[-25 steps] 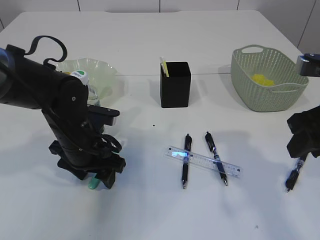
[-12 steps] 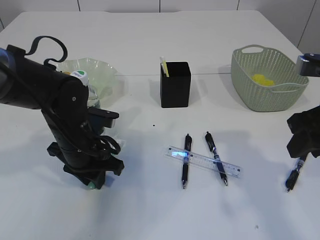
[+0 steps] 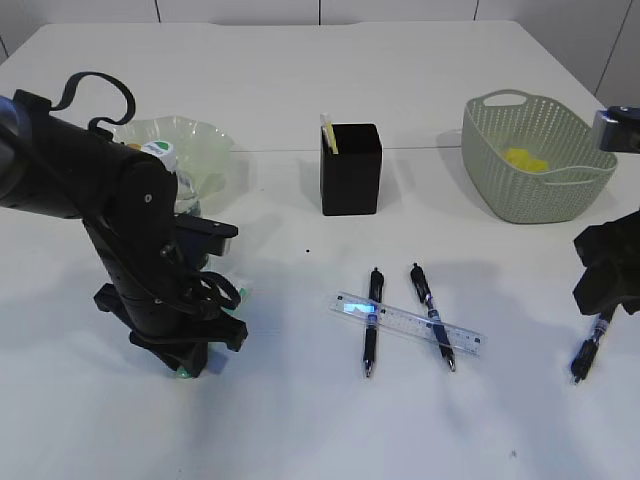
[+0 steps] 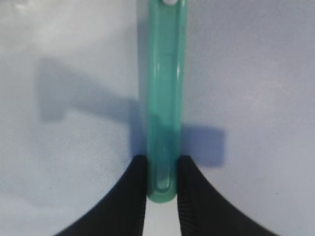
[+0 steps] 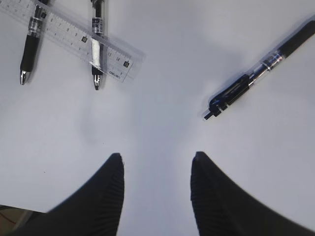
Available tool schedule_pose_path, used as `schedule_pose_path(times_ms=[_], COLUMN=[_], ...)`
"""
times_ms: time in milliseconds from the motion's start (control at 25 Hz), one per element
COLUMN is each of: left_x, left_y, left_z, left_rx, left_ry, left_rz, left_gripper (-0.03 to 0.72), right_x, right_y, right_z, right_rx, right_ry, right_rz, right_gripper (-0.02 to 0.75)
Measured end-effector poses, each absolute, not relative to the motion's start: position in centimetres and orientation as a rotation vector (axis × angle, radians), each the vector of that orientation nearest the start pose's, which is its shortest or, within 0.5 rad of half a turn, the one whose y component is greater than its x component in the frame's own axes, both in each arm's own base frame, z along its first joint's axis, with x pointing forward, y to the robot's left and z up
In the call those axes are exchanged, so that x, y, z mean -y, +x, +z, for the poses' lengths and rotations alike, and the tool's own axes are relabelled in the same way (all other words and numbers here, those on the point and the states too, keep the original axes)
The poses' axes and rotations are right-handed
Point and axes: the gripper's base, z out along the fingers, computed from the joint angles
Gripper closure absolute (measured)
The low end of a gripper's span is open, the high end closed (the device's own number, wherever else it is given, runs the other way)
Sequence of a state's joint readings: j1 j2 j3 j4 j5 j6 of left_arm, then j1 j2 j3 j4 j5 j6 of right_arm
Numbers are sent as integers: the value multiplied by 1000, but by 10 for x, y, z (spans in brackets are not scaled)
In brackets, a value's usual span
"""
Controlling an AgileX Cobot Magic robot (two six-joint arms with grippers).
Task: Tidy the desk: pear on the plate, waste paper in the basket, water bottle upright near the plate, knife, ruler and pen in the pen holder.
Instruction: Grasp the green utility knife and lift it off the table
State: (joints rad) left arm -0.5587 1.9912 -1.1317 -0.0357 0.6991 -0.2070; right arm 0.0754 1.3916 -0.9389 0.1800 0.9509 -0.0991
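Left gripper pinching green knife at extreme end; likely to pivot or slip on lift. Right gripper spread, empty.

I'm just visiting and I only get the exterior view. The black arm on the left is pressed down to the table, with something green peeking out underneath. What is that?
Observer: The left wrist view shows a slim green knife lying on the table.
Operator: Has the arm got hold of it?
Observer: The left jaws stand against both sides of its near end.
Operator: And the arm at the right edge, is it holding that pen?
Observer: No. In the right wrist view the right jaws are open with nothing between them, and the pen lies apart from them, ahead and to the right.
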Motion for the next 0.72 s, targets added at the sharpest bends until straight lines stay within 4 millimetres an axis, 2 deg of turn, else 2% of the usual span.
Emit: schedule_pose_path(times_ms=[600, 720], left_x=[190, 189], left_y=[301, 301], left_z=[116, 122], left_rx=[-3002, -2980], left_ry=[509, 518], left_rz=[-83, -82], left_gripper=[591, 594], right_x=[-32, -32], right_y=[251, 251], right_z=[252, 252], right_rx=[-2873, -2873], right_ry=[-127, -127], right_rz=[226, 226], right_gripper=[400, 400])
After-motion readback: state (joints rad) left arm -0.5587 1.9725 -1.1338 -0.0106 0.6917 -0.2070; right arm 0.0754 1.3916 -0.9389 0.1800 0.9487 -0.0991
